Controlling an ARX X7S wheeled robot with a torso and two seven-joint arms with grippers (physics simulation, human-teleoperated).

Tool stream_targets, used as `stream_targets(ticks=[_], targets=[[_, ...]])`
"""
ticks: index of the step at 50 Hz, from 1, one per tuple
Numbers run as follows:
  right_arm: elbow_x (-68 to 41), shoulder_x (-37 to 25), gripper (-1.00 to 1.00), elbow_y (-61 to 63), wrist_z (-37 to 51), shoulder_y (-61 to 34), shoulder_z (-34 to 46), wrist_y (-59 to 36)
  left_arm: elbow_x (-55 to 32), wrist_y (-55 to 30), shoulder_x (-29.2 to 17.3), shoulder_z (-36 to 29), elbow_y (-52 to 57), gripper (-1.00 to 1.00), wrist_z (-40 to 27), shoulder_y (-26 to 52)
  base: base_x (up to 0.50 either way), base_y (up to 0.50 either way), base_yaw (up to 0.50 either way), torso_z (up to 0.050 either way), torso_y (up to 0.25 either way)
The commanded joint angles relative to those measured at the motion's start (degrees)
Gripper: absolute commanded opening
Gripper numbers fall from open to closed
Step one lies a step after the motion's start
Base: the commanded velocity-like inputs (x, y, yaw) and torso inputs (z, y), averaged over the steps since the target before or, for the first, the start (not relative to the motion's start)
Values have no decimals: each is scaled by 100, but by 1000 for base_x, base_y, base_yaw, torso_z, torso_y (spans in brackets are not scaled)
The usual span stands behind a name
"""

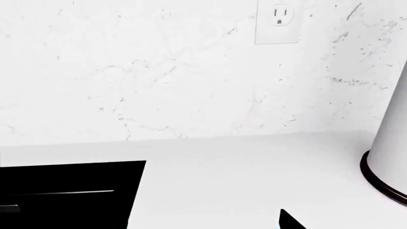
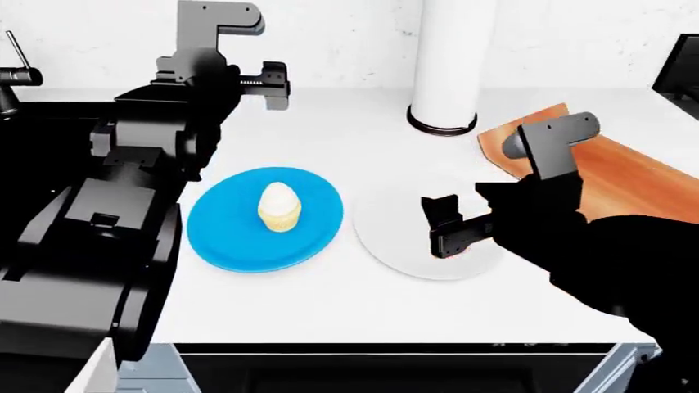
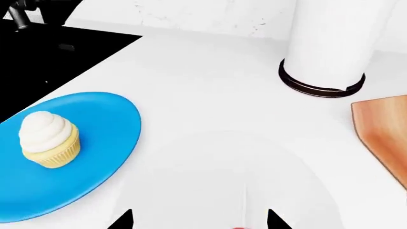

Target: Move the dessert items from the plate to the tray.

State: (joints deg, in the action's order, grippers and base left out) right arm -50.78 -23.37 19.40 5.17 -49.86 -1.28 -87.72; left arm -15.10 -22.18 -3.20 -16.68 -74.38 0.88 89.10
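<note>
cupcake [image 2: 280, 205] on left plate [image 2: 218, 237], tray [image 2: 644, 176] far right

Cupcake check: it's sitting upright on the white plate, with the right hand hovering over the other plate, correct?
Not quite. The cupcake sits upright on the blue plate, as the head view shows. The right hand hovers over the white plate.

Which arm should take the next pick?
Right. Its tool hangs open over the white plate, beside the tray. The left tool is raised near the wall, away from the cupcake.
</note>
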Motion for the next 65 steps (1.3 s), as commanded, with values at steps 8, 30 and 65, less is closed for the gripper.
stream_targets(ticks=[8,30,65], targets=[[-438,-107,100,-92,181,227,300,76,178,25,21,152,-41,100,5,21,0,0,0,0,0],[-189,-612,100,-262,140,158,897,494,391,38,27,364,-40,100,62,14,0,0,0,0,0],[310,-739,100,-1258,-279,80,1606,1244,614,36,39,598,-40,100,104,25,0,0,0,0,0]])
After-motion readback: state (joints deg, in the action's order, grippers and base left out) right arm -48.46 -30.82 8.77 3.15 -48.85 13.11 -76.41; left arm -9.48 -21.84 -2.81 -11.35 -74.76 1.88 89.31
